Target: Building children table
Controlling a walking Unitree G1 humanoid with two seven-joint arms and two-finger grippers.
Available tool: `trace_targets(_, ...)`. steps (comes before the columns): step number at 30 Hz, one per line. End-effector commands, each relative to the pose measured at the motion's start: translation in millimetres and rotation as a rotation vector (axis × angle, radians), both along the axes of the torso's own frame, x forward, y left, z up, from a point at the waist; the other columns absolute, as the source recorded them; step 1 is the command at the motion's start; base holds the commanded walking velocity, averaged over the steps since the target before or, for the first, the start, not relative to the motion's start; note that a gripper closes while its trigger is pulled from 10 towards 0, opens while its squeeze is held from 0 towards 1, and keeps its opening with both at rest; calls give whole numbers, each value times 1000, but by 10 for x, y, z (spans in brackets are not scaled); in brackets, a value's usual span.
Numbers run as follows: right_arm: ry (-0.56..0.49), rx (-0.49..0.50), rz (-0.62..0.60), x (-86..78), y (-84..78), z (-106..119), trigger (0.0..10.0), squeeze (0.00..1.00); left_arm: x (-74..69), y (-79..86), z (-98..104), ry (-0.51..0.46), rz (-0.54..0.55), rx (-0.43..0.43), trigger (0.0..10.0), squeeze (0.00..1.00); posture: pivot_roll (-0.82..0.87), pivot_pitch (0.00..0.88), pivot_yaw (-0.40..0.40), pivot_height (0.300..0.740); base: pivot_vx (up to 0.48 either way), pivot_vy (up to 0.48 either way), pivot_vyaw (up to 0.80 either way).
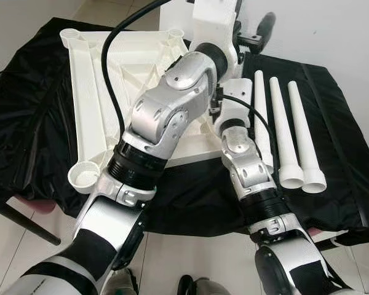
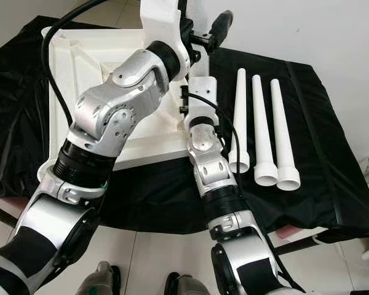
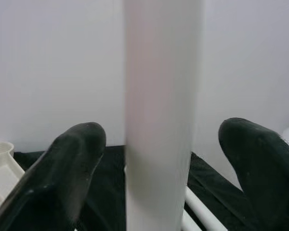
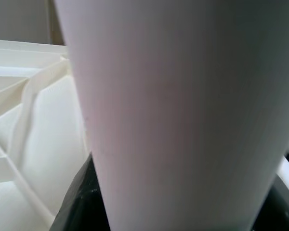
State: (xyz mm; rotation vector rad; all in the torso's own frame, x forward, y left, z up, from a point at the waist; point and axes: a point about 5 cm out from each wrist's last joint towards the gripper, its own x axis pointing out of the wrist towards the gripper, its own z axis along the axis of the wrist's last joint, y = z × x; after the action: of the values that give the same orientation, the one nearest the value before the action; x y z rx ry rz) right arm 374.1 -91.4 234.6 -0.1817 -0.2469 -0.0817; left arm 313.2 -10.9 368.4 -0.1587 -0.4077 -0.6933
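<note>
Black cloth (image 1: pixel 43 123) drapes the work surface from edge to edge, with pale floor showing along its near side and a white wall behind. At your far left, the cloth has open room beside the tabletop (image 1: pixel 92 110), which lies upside down, ribs up, a round leg socket (image 1: pixel 83 175) at its near left corner close to the cloth's edge. Your left arm (image 1: pixel 166 117) crosses over the tabletop toward its far right corner. In the left wrist view, your left gripper (image 3: pixel 161 159) stands spread, its fingers (image 3: pixel 62 173) on either side of an upright white leg (image 3: pixel 161 120) with a gap on each side, not pressing it. Your right arm (image 2: pixel 212 166) reaches up along the tabletop's right edge; in the right wrist view a white leg (image 4: pixel 178 110) looms very close, and you cannot tell whether that gripper is spread or closed. Just right of that arm, three spare legs (image 2: pixel 263 132) lie side by side on the cloth, wide ends toward you, near each other but apart. Right of them the cloth runs bare to its edge.
</note>
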Motion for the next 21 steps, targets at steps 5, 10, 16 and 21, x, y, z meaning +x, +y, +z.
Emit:
trace_targets(5, -20, 102, -82, 26, -262, 43, 10000, 0, -128, 6, -22, -38, -201, 22, 10000, 0, 130, 108, -99, 740, 0, 0, 0)
trace_targets(10, -34, 166, -85, 10, -405, 60, 10000, 0, -77, 122, -175, 23, -180, 26, 10000, 0, 126, 106, -97, 740, 0, 0, 0)
trace_targets(16, -41, 136, -83, -22, -522, 12, 10000, 0, -49, 230, -361, 74, -153, 48, 10000, 0, 125, 113, -97, 740, 0, 0, 0)
trace_targets(21, -47, 161, -14, -93, -560, -48, 10000, 0, -9, 357, -650, 132, -104, 107, 10000, 0, 119, 121, -93, 740, 0, 0, 0)
